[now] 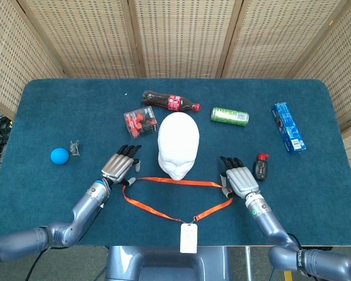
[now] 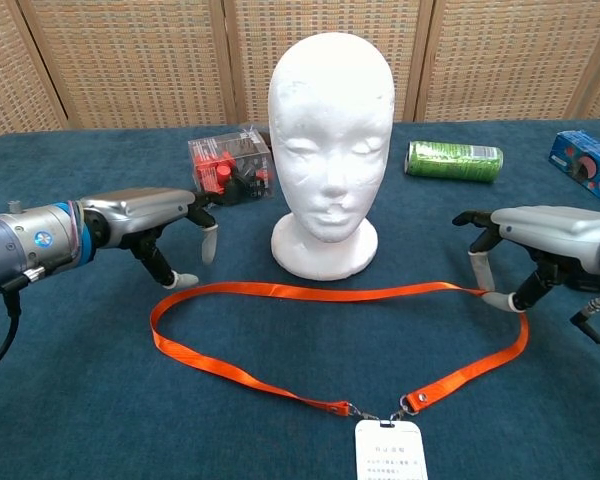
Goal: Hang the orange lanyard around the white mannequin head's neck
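Orange lanyard (image 2: 310, 291): lies flat in a loop on the blue worktop (image 1: 316, 117), lower centre of frame, just in front of the white mannequin head (image 2: 330, 130), which stands upright. White badge (image 2: 388, 452) at the loop's near end. Left hand (image 2: 150, 225): fingers spread, grasping nothing, tips at the loop's left bend. Right hand (image 2: 525, 245): finger and thumb tips pinch the strap at the loop's right bend.

A cola bottle (image 1: 169, 102), green can (image 1: 229, 116) and clear box of red pieces (image 1: 140, 123) lie mid-table (image 1: 76, 105); a blue ball (image 1: 59, 156) sits near the left edge, a blue box (image 1: 288, 127) near the right.
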